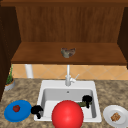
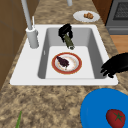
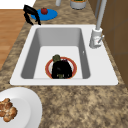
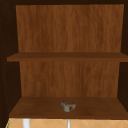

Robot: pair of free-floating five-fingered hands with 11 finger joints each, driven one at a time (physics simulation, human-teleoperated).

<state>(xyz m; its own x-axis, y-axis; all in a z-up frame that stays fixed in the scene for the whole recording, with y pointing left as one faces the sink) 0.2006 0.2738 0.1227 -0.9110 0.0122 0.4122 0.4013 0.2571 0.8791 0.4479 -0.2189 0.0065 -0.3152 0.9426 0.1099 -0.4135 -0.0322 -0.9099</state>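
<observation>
I see right robot hand (image 2: 65, 31) clamped on cucumber (image 2: 69, 42) in sink (image 2: 100, 53) | stiff, slick, light; grip near one end | left robot hand (image 1: 37, 110) curled, holding nothing.

I'm showing two matte black robot hands: my left robot hand (image 1: 36, 110) and right robot hand (image 1: 87, 99), human-shaped, slender-fingered, armless, plain and unmarked.

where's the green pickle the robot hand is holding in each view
Front view: green pickle in the basin, left of the right robot hand.
Left side view: pickle below the hand, above the red-rimmed plate.
Right side view: its tip peeks above the hand.
Upper view: absent.
Shared landmark: faucet.
</observation>
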